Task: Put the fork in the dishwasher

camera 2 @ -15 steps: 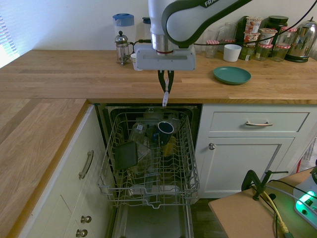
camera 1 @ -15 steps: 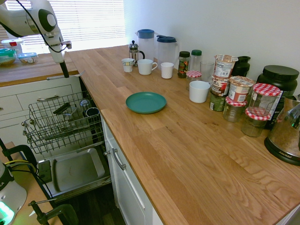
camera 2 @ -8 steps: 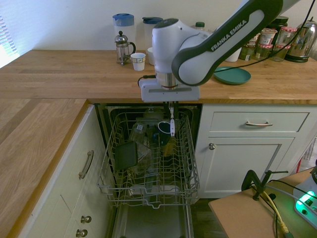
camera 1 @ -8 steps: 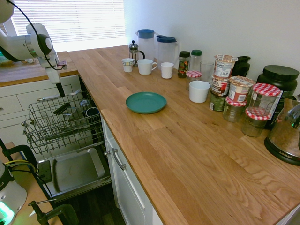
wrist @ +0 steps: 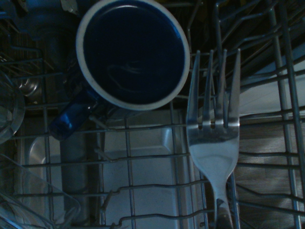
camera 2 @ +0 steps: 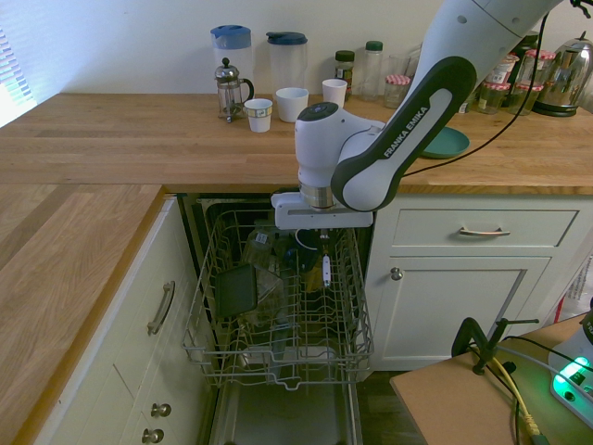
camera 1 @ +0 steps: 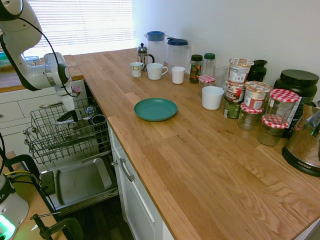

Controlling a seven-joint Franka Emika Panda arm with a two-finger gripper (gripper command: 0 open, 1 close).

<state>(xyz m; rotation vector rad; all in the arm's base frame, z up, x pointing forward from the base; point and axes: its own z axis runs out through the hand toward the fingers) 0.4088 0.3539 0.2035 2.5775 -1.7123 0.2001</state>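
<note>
The gripper (camera 2: pixel 321 237) is pinched tight on the fork (camera 2: pixel 326 270). It holds the fork by its top end, so the fork hangs straight down with its white handle showing below the fingers. In the wrist view the fork's (wrist: pixel 214 138) shiny metal head with four thin prongs shows up close, just beside a dark blue mug (wrist: pixel 131 52) with a pale rim.

The fork is down among the wires of the rack (camera 2: pixel 278 362), near its back right part (I cannot tell if it touches a wire or the bottom). The rack is pulled out of the dishwasher (camera 2: pixel 287 417), above the open door (camera 1: pixel 82 182), which is lined with smooth grey metal.

The white arm (camera 2: pixel 398 120) comes down from the upper right in the second outside view. It bends like an elbow and ends in a flat white wrist block just over the rack, with the gripper pointing straight down. In the first outside view the arm (camera 1: pixel 37 70) curls down from the upper left to the rack (camera 1: pixel 65 132).

The rack is made of thin grey wire in a grid. A dark square thing (camera 2: pixel 235 290) and some clear glass things sit in it too. The counter (camera 1: pixel 200 150) is warm brown wood with long stripes. A round teal plate (camera 1: pixel 155 109) lies flat on it.
</note>
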